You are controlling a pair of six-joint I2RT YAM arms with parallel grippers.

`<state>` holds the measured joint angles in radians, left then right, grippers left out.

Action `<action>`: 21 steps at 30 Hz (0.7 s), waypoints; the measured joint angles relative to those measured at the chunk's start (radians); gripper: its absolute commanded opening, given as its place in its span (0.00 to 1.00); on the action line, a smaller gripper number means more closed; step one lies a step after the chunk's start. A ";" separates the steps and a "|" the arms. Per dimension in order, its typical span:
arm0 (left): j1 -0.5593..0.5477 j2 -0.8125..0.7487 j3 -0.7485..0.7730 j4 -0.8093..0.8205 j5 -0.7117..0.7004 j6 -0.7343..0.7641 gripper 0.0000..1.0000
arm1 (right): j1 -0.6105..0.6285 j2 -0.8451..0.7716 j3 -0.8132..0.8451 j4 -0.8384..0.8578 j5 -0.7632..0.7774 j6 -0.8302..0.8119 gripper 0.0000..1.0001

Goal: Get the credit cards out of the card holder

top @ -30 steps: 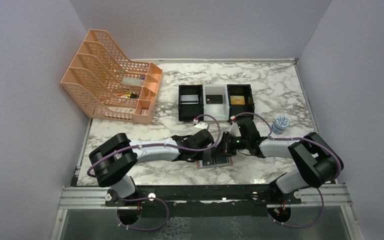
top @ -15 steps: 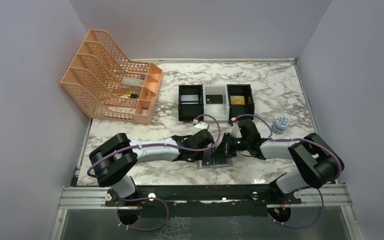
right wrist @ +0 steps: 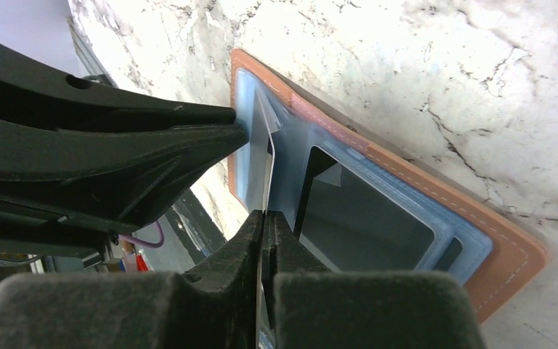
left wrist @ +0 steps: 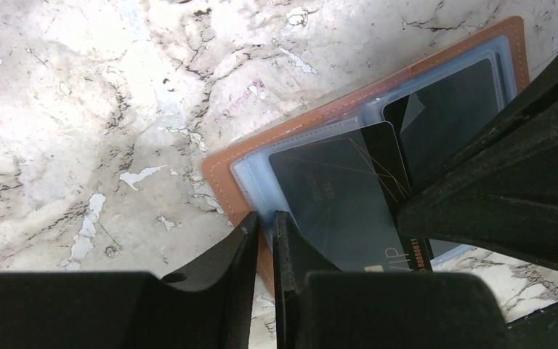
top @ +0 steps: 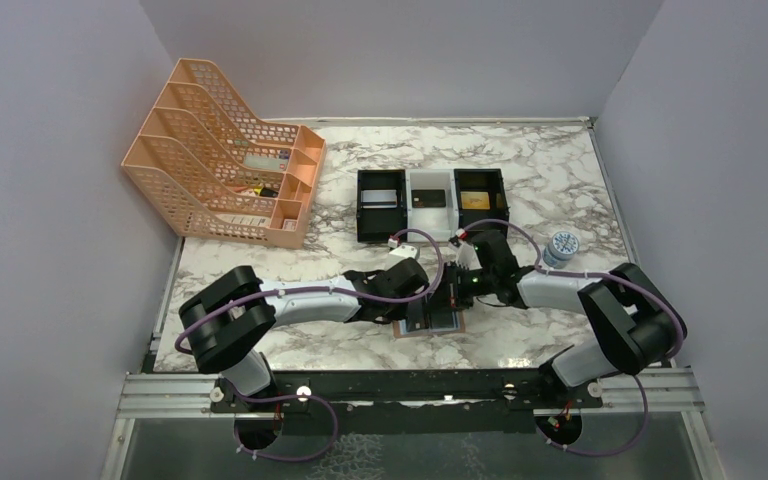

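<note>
Pose: arms (top: pixel 305 300) stretched low toward card holder (left wrist: pixel 225 163); left gripper (left wrist: pixel 265 222) clamps its edge, right gripper (right wrist: pixel 264 216) pinches dark card (left wrist: pixel 334 193).

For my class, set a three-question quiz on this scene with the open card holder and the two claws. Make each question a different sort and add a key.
1. True or false: the card holder lies folded shut on the table.
2. Short answer: what does the left claw pinch?
3. Pick one: the dark card, partly out of its pocket, is gripped by A) the left claw, B) the right claw, C) nothing.
Key: 1 false, it lies open. 2 the card holder's edge. 3 B.
</note>
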<state>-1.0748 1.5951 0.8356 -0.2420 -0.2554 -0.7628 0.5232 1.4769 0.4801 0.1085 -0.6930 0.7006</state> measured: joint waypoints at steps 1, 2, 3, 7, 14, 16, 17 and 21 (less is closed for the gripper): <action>0.000 0.000 0.001 0.000 0.000 0.002 0.15 | 0.000 0.007 0.003 -0.004 -0.003 -0.005 0.07; 0.000 0.000 0.001 0.000 0.000 0.005 0.15 | -0.002 0.011 0.003 -0.006 -0.003 -0.007 0.09; 0.000 0.001 0.002 0.000 0.000 0.006 0.15 | -0.002 0.012 0.003 -0.007 -0.003 -0.007 0.10; 0.000 0.001 0.002 0.000 0.001 0.012 0.15 | -0.002 0.013 -0.004 0.024 -0.005 0.031 0.12; 0.000 0.005 0.006 0.000 0.001 0.014 0.14 | -0.002 0.016 -0.058 0.124 -0.011 0.116 0.01; -0.001 0.005 0.006 0.000 0.002 0.014 0.13 | -0.002 0.012 -0.058 0.116 -0.004 0.108 0.01; -0.001 0.005 0.006 0.000 0.001 0.014 0.13 | -0.003 0.006 -0.058 0.107 0.000 0.103 0.01; -0.001 0.005 0.006 0.000 0.001 0.014 0.12 | -0.018 -0.028 -0.050 0.056 0.006 0.057 0.01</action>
<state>-1.0756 1.6001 0.8413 -0.2417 -0.2543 -0.7486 0.5056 1.4490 0.4305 0.1642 -0.6868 0.7574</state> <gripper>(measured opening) 0.134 0.015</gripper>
